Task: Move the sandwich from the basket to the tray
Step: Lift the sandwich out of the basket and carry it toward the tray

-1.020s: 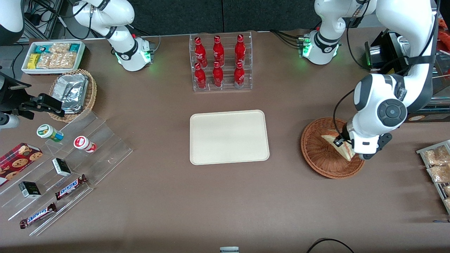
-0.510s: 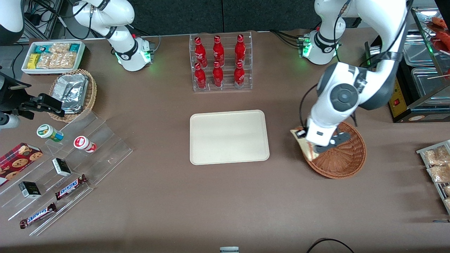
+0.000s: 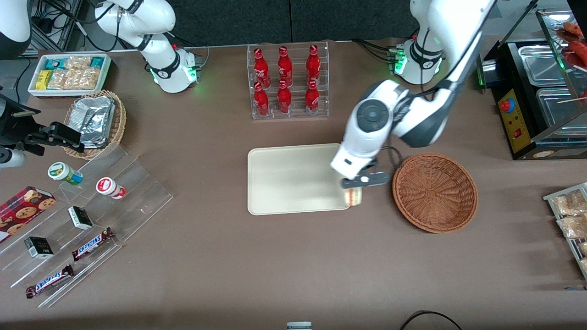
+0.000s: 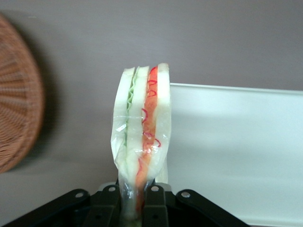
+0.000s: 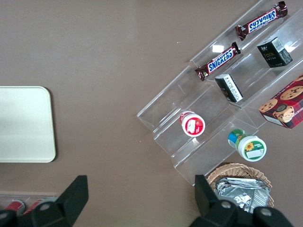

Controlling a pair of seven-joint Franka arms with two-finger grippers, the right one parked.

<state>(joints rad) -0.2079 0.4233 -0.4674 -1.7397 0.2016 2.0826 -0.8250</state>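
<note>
My left gripper (image 3: 354,185) hangs over the tray's edge nearest the basket, shut on the sandwich (image 3: 353,197), whose pale wrapped wedge pokes out below the hand. In the left wrist view the gripper (image 4: 135,198) pinches the sandwich (image 4: 142,127) by its narrow end, bread slices upright with green and red-orange filling showing. The cream tray (image 3: 293,178) lies mid-table; its rim (image 4: 227,90) shows beside the sandwich. The reddish-brown wicker basket (image 3: 434,192) sits beside the tray toward the working arm's end, with nothing in it; its edge (image 4: 19,123) is in the wrist view too.
A clear rack of red bottles (image 3: 286,80) stands farther from the front camera than the tray. Toward the parked arm's end are a clear stepped stand (image 3: 91,215) with snacks, a tan basket of foil packets (image 3: 96,121) and a white snack box (image 3: 69,73). A metal warmer (image 3: 541,91) stands at the working arm's end.
The left arm has carried the sandwich up out of the basket and sideways to the tray's near edge. The basket now holds nothing.
</note>
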